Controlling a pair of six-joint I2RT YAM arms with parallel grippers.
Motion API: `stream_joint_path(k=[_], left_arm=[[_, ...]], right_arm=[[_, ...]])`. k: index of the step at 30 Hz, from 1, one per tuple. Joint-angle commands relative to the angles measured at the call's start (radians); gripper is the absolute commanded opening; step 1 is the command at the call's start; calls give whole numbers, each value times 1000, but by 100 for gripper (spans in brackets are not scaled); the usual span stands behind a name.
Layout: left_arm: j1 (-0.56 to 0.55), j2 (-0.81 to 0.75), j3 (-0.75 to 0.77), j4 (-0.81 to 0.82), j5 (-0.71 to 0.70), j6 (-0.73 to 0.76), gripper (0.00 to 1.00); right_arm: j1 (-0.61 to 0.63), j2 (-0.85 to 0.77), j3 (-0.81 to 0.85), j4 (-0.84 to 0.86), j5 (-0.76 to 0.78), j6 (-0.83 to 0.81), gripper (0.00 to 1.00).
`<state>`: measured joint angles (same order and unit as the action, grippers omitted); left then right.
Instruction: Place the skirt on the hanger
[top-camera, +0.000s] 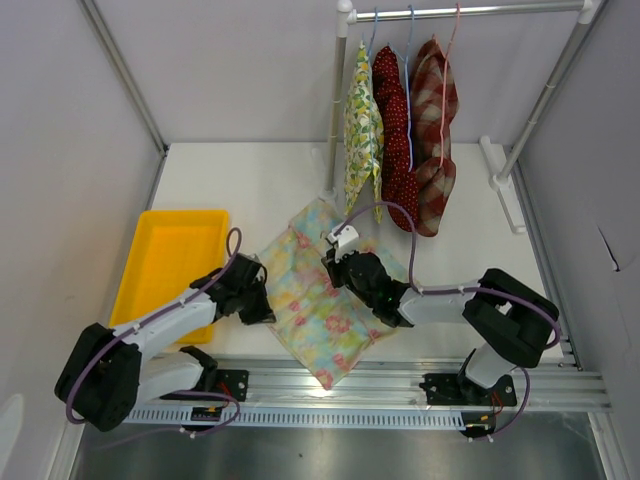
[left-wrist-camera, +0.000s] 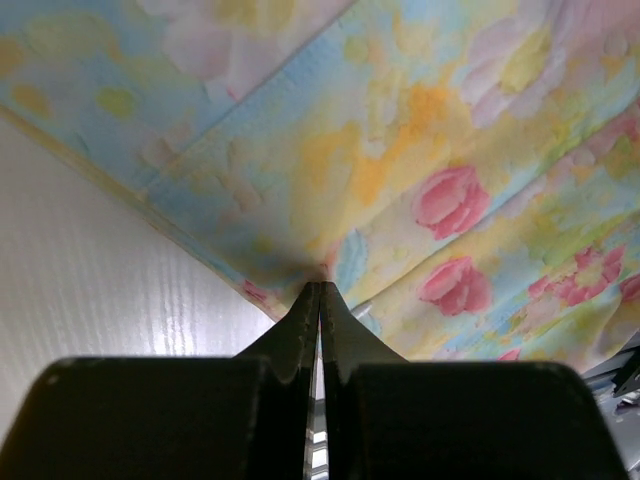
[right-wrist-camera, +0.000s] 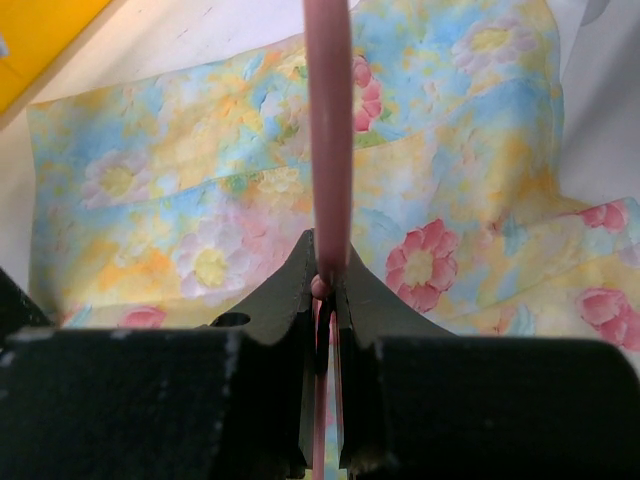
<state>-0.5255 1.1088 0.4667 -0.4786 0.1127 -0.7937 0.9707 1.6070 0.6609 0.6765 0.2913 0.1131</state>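
A pastel floral cloth skirt, pale blue and yellow with pink blooms, lies spread flat on the white worktop. It sits turned like a diamond, and its near corner laps over the aluminium track at the front edge. A few soft folds cross it.

The left fingers are closed at the skirt's left edge, pinching the hem where the cloth puckers. The right fingers sit over the skirt's right half, clamped on a thin pink hanger. Its bar runs straight out above the flowered cloth.

A shallow yellow plastic tray lies to the left of the skirt, apart from it. The left arm crosses the tray's near right corner.

Beyond the skirt's far corner stands a white tube rack with three garments hung side by side. They are a yellow-green floral piece, a red dotted piece and a red plaid piece. A purple cable from the right arm loops between the skirt's far corner and those hems.
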Motion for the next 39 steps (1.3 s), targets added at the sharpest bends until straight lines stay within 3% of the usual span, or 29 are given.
stream_joint_path(k=[1, 6, 20, 31, 39], left_arm=[[68, 23, 44, 38, 30, 62, 4], [163, 78, 53, 54, 83, 93, 3], [260, 155, 136, 35, 81, 166, 2], [274, 149, 187, 40, 111, 198, 2], [274, 20, 365, -92, 130, 290, 8]], right_arm=[[10, -33, -43, -72, 28, -53, 0], [-3, -68, -78, -68, 23, -55, 0], [-13, -27, 12, -80, 40, -104, 0], [8, -252, 16, -231, -12, -107, 0], [31, -447, 89, -442, 14, -108, 0]])
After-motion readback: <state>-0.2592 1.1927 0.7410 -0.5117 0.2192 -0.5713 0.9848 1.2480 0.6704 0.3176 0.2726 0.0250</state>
